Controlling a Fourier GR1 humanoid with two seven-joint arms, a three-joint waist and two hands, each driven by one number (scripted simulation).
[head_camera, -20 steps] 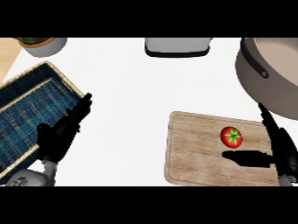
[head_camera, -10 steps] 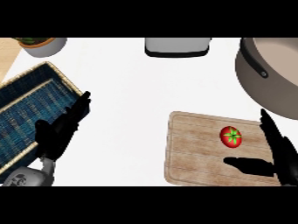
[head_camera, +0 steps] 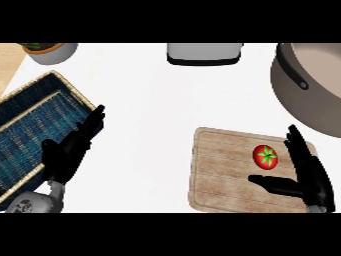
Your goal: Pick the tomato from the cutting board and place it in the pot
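A red tomato (head_camera: 266, 156) with a green stem lies on the right part of the wooden cutting board (head_camera: 225, 170). My right hand (head_camera: 306, 172) is open just right of the tomato, fingers straight and pointing away, thumb stretched left below the tomato, not touching it. The large beige pot (head_camera: 328, 87) with a dark handle stands at the upper right, behind the board. My left hand (head_camera: 71, 147) rests open at the lower left, over the edge of a basket.
A blue woven basket (head_camera: 18, 137) with a tan rim lies at the left. A white and dark appliance (head_camera: 204, 53) stands at the top middle. A potted plant (head_camera: 49, 50) is at the top left. White counter lies between basket and board.
My right hand has shifted slightly left beside the tomato. The left hand has barely moved. The tomato stays in place.
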